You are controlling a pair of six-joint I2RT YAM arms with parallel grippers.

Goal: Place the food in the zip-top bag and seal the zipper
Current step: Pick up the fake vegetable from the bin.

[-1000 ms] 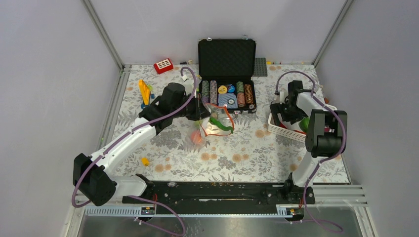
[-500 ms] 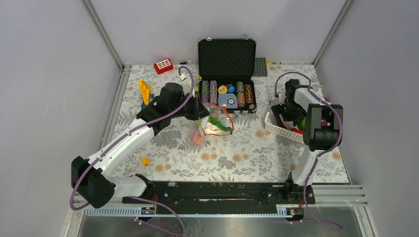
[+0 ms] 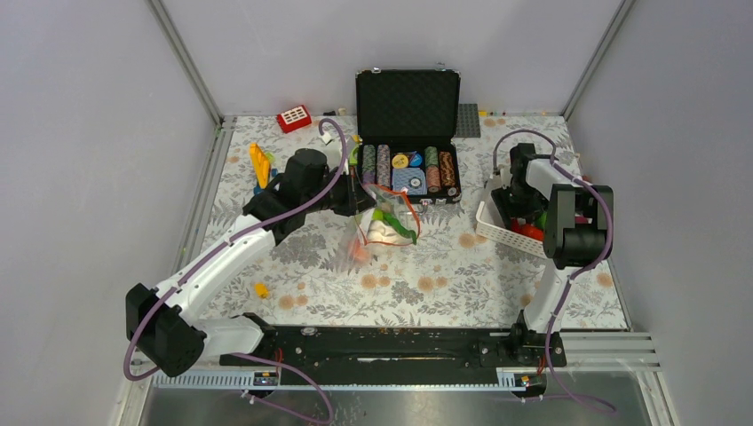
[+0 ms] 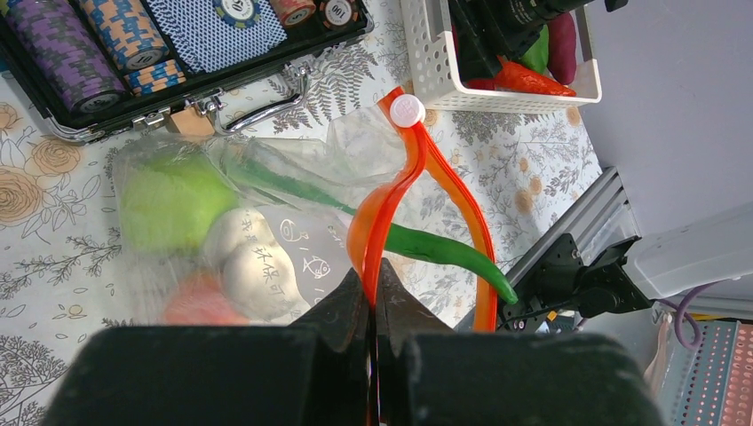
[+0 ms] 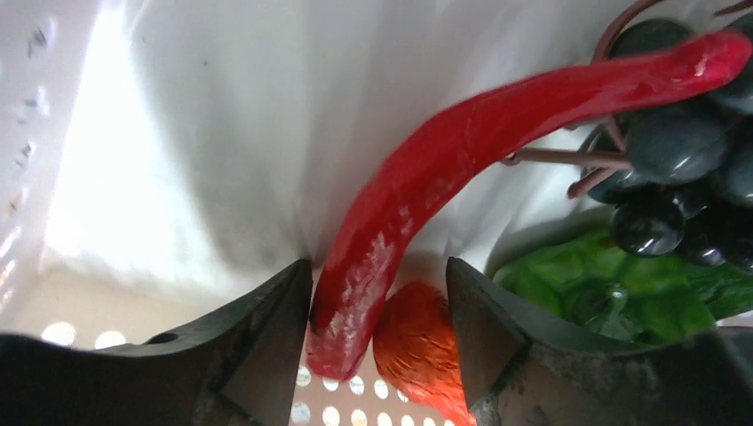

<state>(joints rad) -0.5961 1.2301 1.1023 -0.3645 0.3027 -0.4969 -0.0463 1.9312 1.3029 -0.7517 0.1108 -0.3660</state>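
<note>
The clear zip-top bag (image 3: pixel 377 222) hangs mid-table, mouth open, its orange-red zipper (image 4: pixel 404 191) looped wide. My left gripper (image 4: pixel 373 288) is shut on the zipper strip and holds the bag up. Inside the bag lie a green round fruit (image 4: pixel 173 200), a white garlic (image 4: pixel 253 266) and an orange-red piece (image 4: pixel 191 306); a green chili (image 4: pixel 444 253) sticks out of the mouth. My right gripper (image 5: pixel 377 302) is open, down inside the white basket (image 3: pixel 502 232), its jaws either side of a red chili (image 5: pixel 462 169) and an orange piece (image 5: pixel 417 351).
The basket also holds dark grapes (image 5: pixel 684 151) and a green bell pepper (image 5: pixel 604 284). An open black case of poker chips (image 3: pixel 408 169) stands behind the bag. Yellow and blue blocks (image 3: pixel 259 164) and a red block (image 3: pixel 293 118) lie at the back left.
My right gripper has gone lower into the basket, from above the food to around the red chili. The left gripper and bag have barely moved.
</note>
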